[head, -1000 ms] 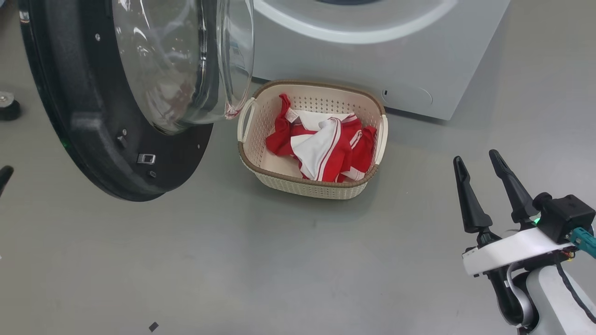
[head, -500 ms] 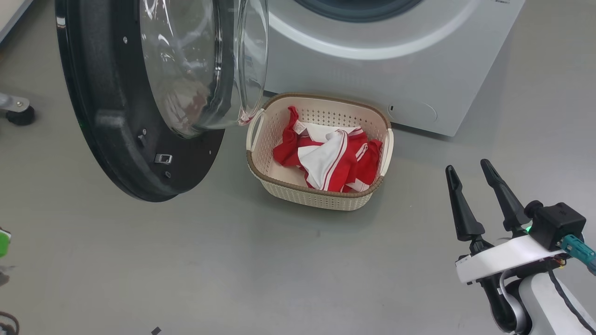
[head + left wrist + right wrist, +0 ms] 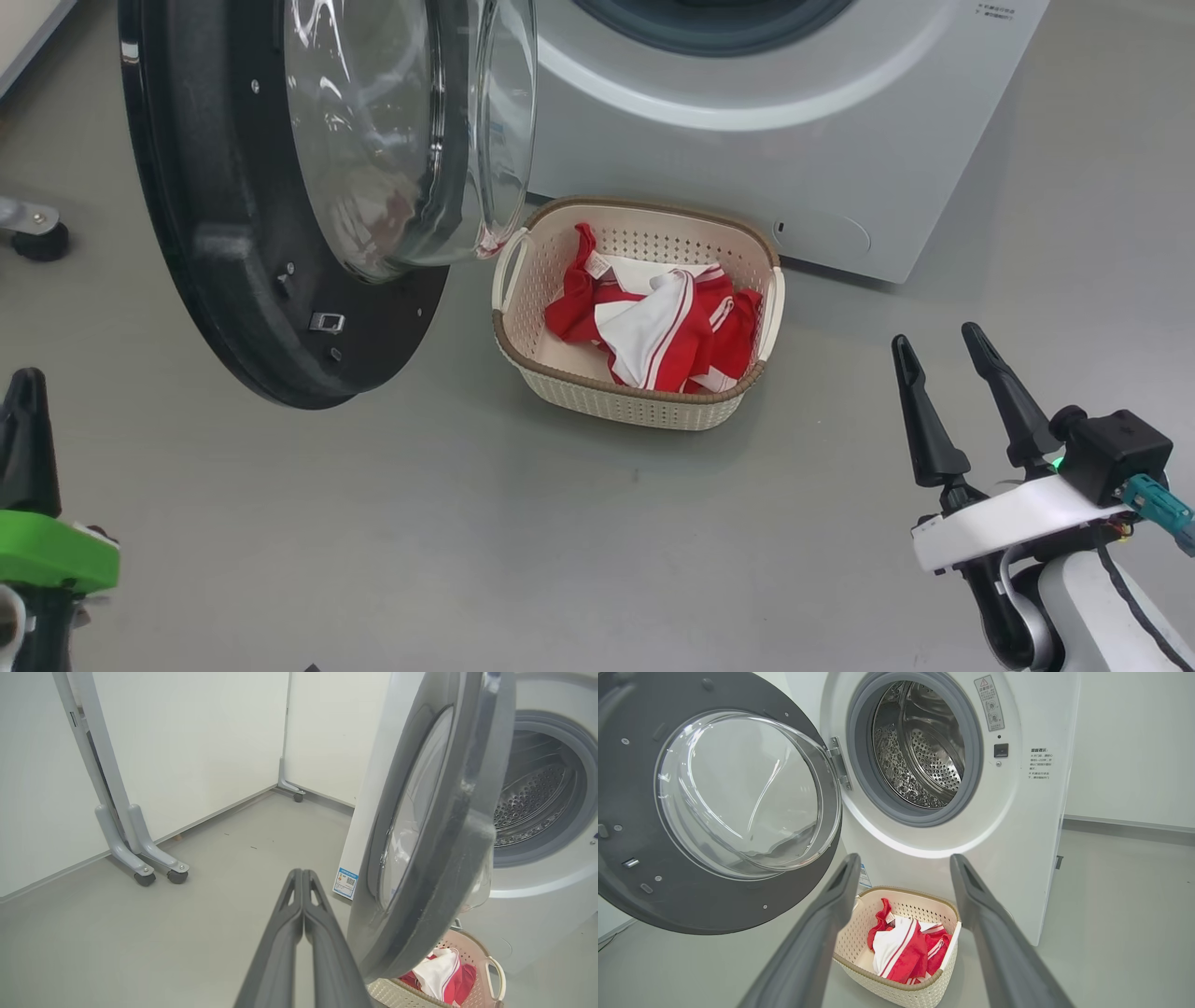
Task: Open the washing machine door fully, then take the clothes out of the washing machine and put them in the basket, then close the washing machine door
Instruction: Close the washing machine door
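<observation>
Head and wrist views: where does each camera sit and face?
Head view: on the head, looking down at floor, basket, open washing machine door; left gripper lower left, right gripper lower right.
Left wrist view: along shut fingers toward the door's edge.
Right wrist view: between open fingers, facing the drum.
All share: clothes in the basket.

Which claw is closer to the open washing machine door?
Left. The left claw, shut, sits just off the black rim of the washing machine door; the right claw, open, hangs to the right of the basket, away from the door.
</observation>
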{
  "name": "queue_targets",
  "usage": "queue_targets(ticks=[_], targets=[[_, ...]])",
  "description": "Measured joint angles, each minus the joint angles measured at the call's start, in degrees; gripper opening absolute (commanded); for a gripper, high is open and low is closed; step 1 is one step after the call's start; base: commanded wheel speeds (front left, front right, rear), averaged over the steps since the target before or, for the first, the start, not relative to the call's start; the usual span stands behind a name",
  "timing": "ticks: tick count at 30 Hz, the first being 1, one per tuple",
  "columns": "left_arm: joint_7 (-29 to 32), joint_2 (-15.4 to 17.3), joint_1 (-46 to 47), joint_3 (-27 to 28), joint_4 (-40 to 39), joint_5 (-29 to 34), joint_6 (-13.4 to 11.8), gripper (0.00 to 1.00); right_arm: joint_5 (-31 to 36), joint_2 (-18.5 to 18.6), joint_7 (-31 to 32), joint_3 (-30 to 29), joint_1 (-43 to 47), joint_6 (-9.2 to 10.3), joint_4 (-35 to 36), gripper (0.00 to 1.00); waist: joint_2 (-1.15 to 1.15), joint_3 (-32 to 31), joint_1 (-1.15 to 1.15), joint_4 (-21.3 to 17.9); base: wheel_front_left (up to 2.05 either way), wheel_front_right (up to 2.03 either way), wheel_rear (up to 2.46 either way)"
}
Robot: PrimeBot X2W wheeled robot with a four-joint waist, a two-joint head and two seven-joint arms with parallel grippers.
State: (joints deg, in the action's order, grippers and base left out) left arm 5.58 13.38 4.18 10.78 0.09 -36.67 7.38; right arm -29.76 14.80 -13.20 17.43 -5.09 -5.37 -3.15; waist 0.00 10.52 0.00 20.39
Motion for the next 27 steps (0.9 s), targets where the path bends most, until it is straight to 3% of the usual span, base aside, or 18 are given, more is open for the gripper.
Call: queue_targets(ticks=[8, 10, 11, 27], targets=[[-6.89, 0.56, -2.37, -2.79, 0.86, 2.45, 0.00, 0.02, 0.00, -0.26, -0.08, 0.05, 0.79, 0.08, 0.00, 1.00, 0.00, -0.02, 0.00, -0.28, 0.00, 0.00, 0.00], [-8.71, 1.09, -2.79, -3.30, 1.09, 3.81, 0.00, 0.72, -0.01, -0.26, -0.22, 0.05, 0.81, 0.08, 0.00, 1.00, 0.00, -0.01, 0.00, -0.34, 0.00, 0.00, 0.00], [-9.33, 1.16, -3.01, -3.42, 1.32, 3.94, 0.00, 1.00, -0.01, -0.26, -0.23, 0.05, 0.81, 0.08, 0.00, 1.00, 0.00, -0.02, 0.00, -0.37, 0.00, 0.00, 0.00], [-15.82, 2.08, -3.66, -6.26, 5.14, 3.94, 0.00, 1.00, -0.01, -0.29, -0.24, 0.38, 0.92, 0.07, -0.23, 1.00, 0.00, -0.73, 0.00, -0.44, 0.00, 0.00, 0.00]])
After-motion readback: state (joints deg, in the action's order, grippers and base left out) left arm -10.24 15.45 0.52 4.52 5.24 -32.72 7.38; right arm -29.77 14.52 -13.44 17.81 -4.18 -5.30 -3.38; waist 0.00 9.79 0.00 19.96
